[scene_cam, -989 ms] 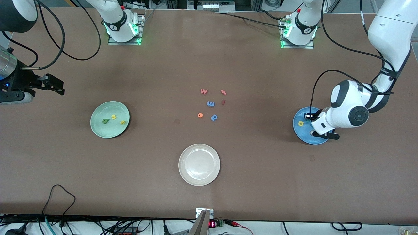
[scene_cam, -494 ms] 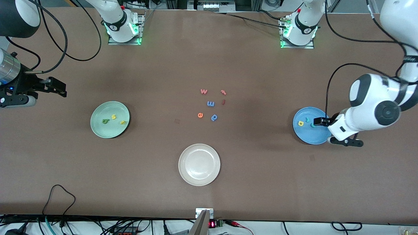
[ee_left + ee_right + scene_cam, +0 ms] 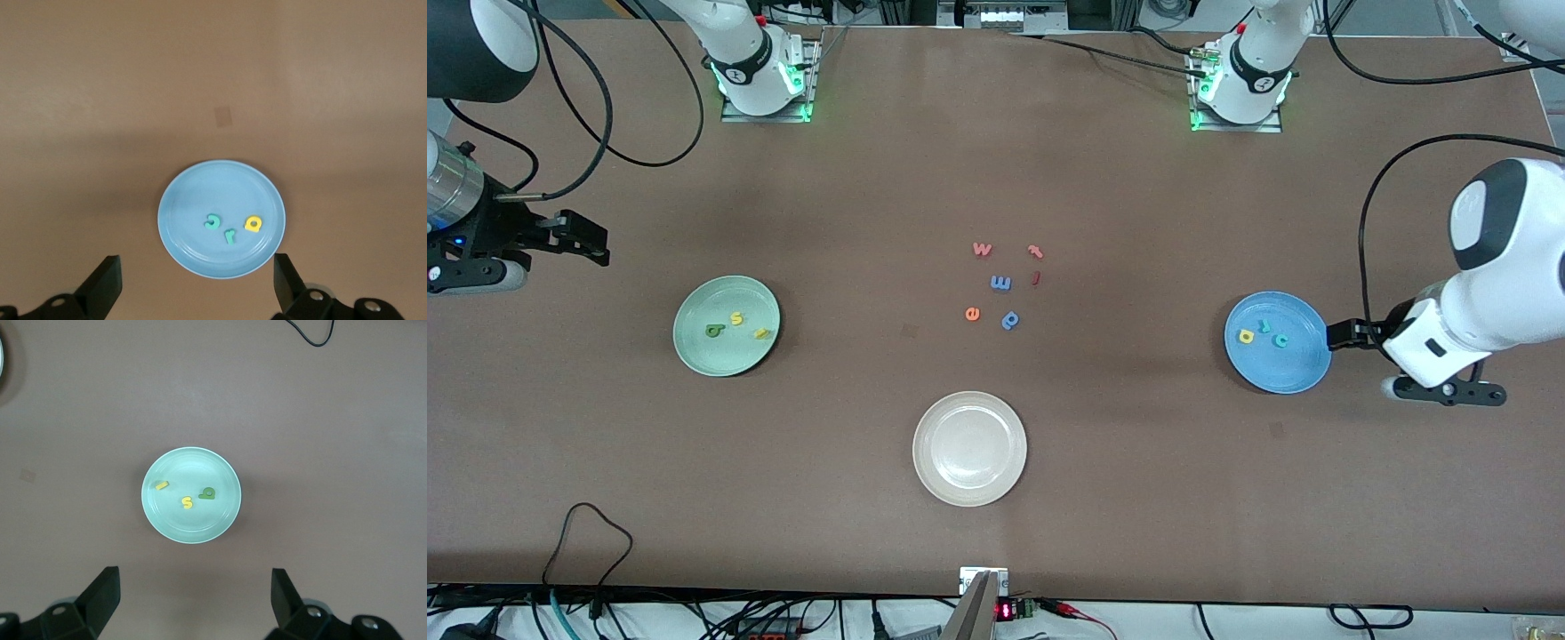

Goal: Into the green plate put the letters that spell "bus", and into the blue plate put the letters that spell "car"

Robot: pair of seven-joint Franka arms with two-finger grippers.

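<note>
On the brown tabletop (image 3: 996, 160) both words lay sorted, so each pincer hung released and empty: the left pincer (image 3: 193, 290) just off the round bright blue plate (image 3: 1303, 373) holding the teal "c" (image 3: 1280, 340), small "r" (image 3: 1263, 326) and yellow "a" (image 3: 1246, 336), the right pincer (image 3: 193, 607) near the round mint-green plate (image 3: 694, 351) with the olive "b" (image 3: 713, 331), yellow "s" (image 3: 736, 317) and "u" (image 3: 761, 333).

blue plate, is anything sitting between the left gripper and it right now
Nothing visible does. The left gripper is open and empty, just off the blue plate rim toward the left arm's end of the table, with only bare table between. The teal c, r and yellow a already lie in the plate.
</note>
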